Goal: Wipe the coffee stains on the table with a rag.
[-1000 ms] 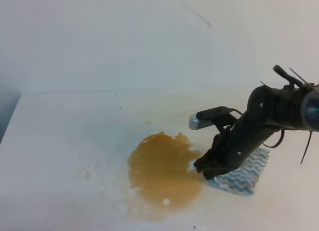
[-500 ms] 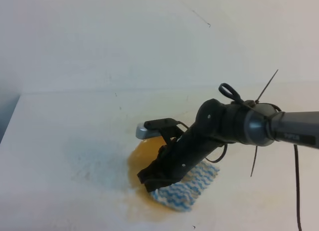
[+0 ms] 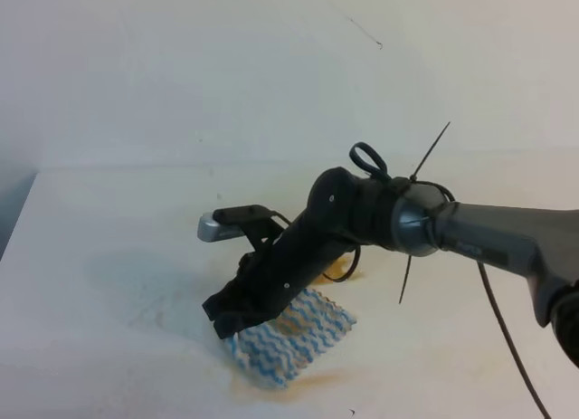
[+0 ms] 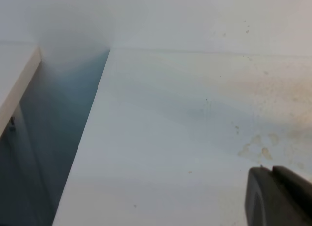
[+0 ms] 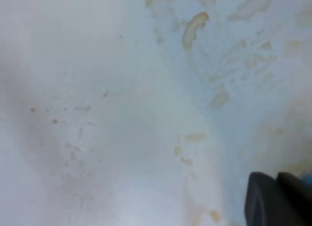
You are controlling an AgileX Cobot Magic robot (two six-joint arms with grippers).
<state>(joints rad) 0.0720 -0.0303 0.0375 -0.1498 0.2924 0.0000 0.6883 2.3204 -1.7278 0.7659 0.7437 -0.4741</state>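
Coffee stains (image 3: 342, 272) show as a tan smear on the white table (image 3: 109, 220), at about 1 o'clock from the blue-and-white striped rag (image 3: 291, 340). The right gripper (image 3: 226, 318) presses down on the rag's 9 o'clock end, jaws pinched nearly together on the cloth. The left gripper (image 4: 278, 195) hovers over faint specks, fingers together.

Readable text: none | labels or brands: none legible | right arm (image 3: 488, 242): faint light marking on its grey sleeve, too blurred to read
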